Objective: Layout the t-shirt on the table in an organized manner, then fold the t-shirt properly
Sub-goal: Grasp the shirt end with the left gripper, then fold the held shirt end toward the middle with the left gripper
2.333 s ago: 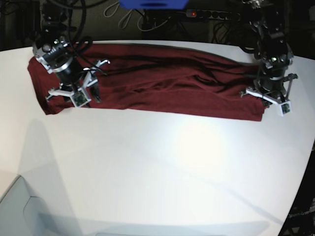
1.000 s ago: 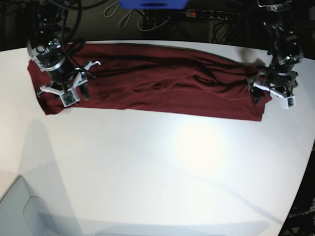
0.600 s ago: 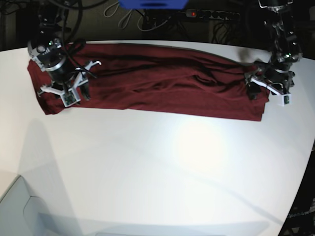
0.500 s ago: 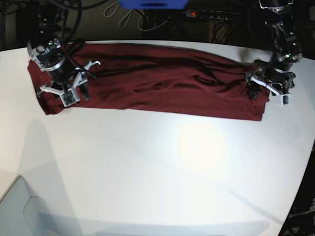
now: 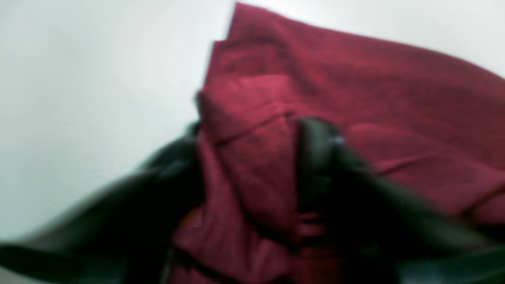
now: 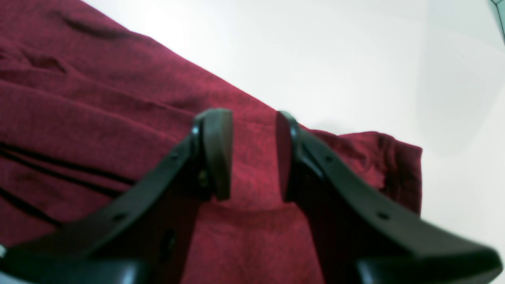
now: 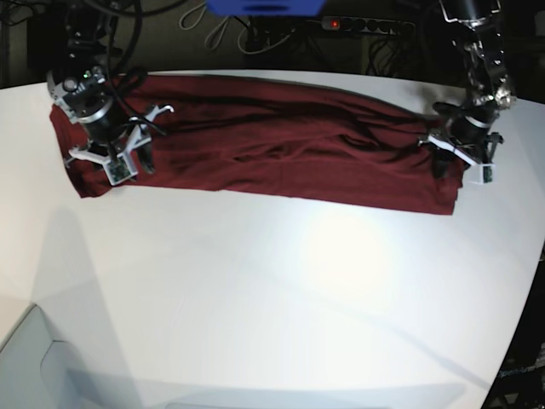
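Observation:
The dark red t-shirt [image 7: 281, 145] lies as a long wrinkled band across the far part of the white table [image 7: 298, 298]. My left gripper [image 7: 456, 166] is pressed onto the shirt's right end. In the blurred left wrist view the left gripper [image 5: 252, 130] has its jaws apart, with a raised fold of the t-shirt [image 5: 375, 79] between them. My right gripper [image 7: 128, 166] sits over the shirt's left end. In the right wrist view the right gripper [image 6: 252, 150] is a little open well above the t-shirt [image 6: 79, 98], holding nothing.
A power strip and cables [image 7: 366, 25] and a blue object [image 7: 264, 7] lie behind the table's far edge. The table's curved edge [image 7: 528, 281] runs down the right. A pale grey box corner [image 7: 34, 358] shows at lower left.
My left gripper has moved left and down onto the shirt's right end, and the cloth there has bunched a little. My right gripper shifted left early on, then stayed still.

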{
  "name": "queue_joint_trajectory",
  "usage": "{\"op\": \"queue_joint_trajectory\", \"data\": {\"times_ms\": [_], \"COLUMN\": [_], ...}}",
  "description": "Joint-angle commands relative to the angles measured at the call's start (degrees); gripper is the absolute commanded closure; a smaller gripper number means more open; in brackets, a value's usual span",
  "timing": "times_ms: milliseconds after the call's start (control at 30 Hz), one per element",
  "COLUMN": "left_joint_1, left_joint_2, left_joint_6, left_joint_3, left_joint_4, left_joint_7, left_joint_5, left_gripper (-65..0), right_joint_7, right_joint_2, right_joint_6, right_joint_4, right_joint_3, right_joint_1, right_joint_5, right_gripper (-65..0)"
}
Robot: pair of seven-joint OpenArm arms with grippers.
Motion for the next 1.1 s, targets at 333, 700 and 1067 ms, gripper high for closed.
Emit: {"op": "queue_joint_trajectory", "data": {"times_ms": [333,700,1067], "left_joint_1": [-1.8,-1.2,1.7], "left_joint_2": [-2.5,-2.6,-0.5], "left_joint_6": [0.0,0.0,0.0], "left_joint_3": [-1.7,-8.3,-8.6], "left_joint_4": [-2.2,13.5,29.1], "left_joint_7": [6.9,11.4,18.1], "left_joint_5": [2.1,2.6,2.7], "left_gripper": [0.0,0.0,0.0], "right_joint_7": [1.5,1.4,1.5], "right_joint_2": [0.3,0.2,0.2], "right_joint_6": [0.1,0.1,0.1], "right_joint_4": [1.0,1.0,1.1], "right_joint_3": [0.3,0.3,0.4], "right_joint_1": [-0.1,-0.2,-1.0], "right_joint_5": [0.7,0.7,0.7], "right_gripper": [-20.0,-20.0,-20.0]}}
